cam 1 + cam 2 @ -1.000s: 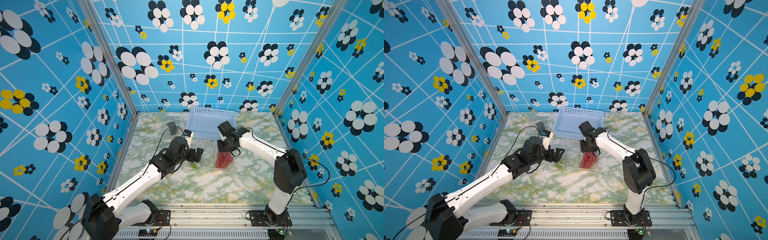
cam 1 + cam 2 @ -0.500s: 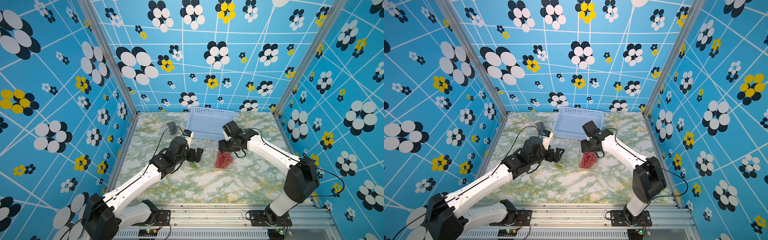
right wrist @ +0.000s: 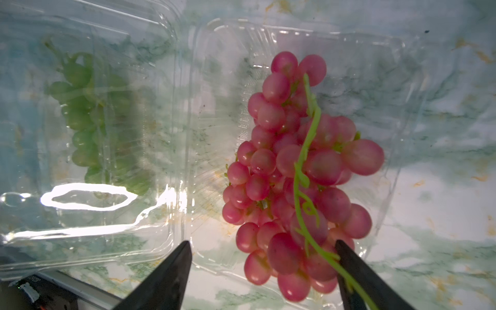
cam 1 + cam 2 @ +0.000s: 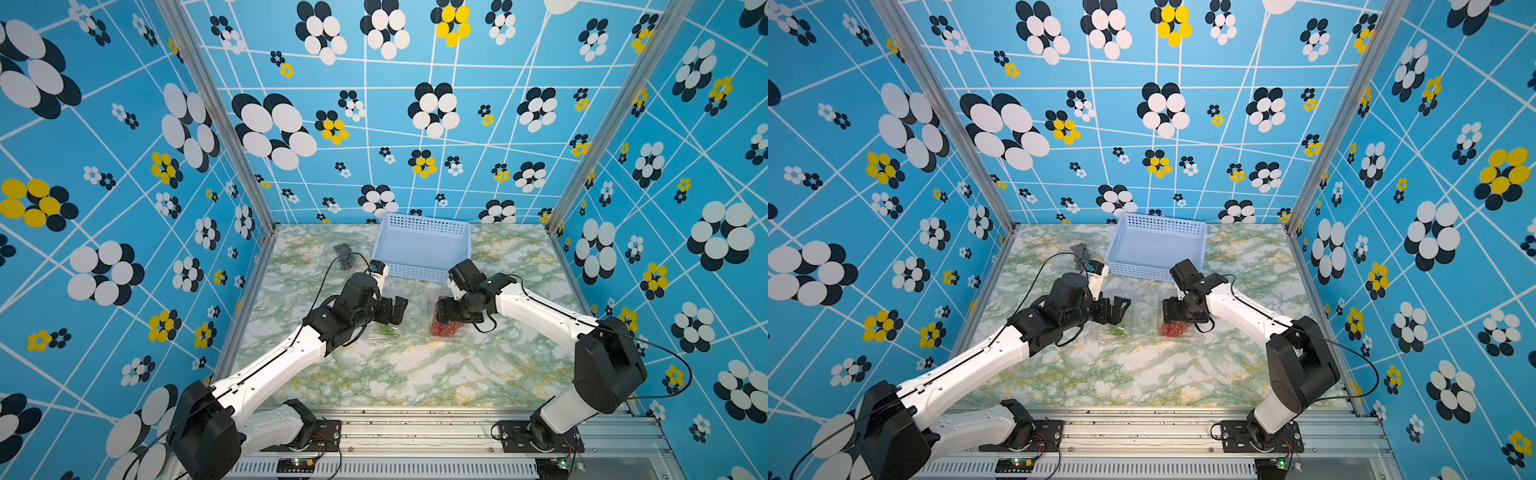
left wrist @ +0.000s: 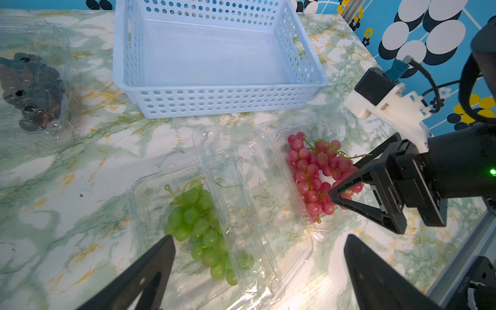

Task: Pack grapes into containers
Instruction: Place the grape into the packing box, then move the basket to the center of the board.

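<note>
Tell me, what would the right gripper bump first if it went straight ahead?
Probably the red grapes: the right gripper points straight at them, open, with the bunch's end between its jaws. They lie in a clear box. The gap is hard to judge.

**Both arms reach inward, jaws apart**

The left arm [image 4: 286,361] stretches from its base at the near edge diagonally toward the middle. Its wrist is held fairly high, and the left gripper [image 4: 397,309] points sideways toward the other arm. In the left wrist view its two fingertips [image 5: 161,257] stand wide apart. The right arm [image 4: 540,318] bends at the elbow and reaches inward. Its wrist is turned down, so the right gripper [image 4: 451,316] points downward with its jaws parted.
</note>
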